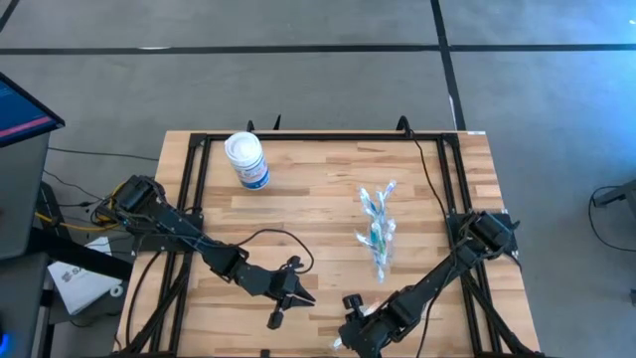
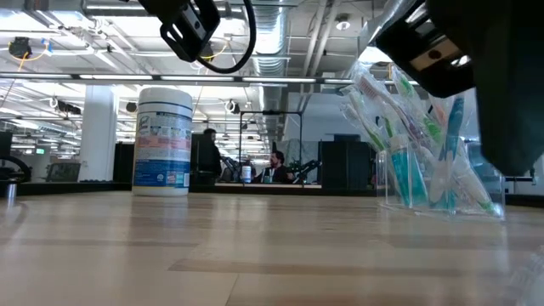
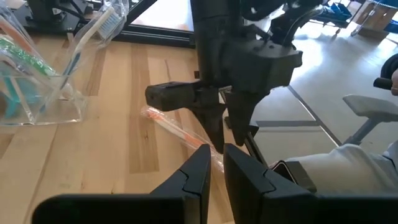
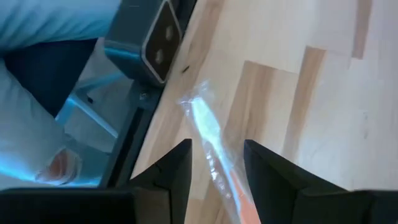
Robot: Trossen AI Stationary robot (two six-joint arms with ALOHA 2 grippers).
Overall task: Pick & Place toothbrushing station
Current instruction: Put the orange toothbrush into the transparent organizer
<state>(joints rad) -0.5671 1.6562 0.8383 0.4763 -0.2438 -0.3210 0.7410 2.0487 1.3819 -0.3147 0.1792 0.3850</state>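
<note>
I judge the step in hand to be the pick of a single wrapped toothbrush [image 4: 214, 155], orange-handled with a pale head in a clear crinkly sleeve, which lies flat on the wooden worktop [image 1: 318, 199] at its near edge, well apart from the clear plastic cup [image 2: 438, 200].

My right tool [image 4: 217, 165] hangs over that toothbrush with its fingers [image 4: 171, 171] partly spread, one on each side of the handle, and holding nothing. To do this well I would keep the handle centred between the fingers, come straight down until the tips nearly meet the wood, and close on the stiff handle and not on the loose sleeve, which looks slippery and could pull free. The toothbrush sits close to the worktop's edge frame, so I would avoid nudging it outward.

My left tool [image 3: 214, 165] waits just beside the right one, nearer the middle of the worktop than the toothbrush, its fingers drawn narrow and empty.

The cup stands far from the toothbrush, towards the right side of the worktop. It is see-through, upright, and crowded with wrapped blue, green and orange toothbrushes [image 2: 399, 110] fanning upward, with teal tubes [image 2: 406, 174] standing low inside.
</note>
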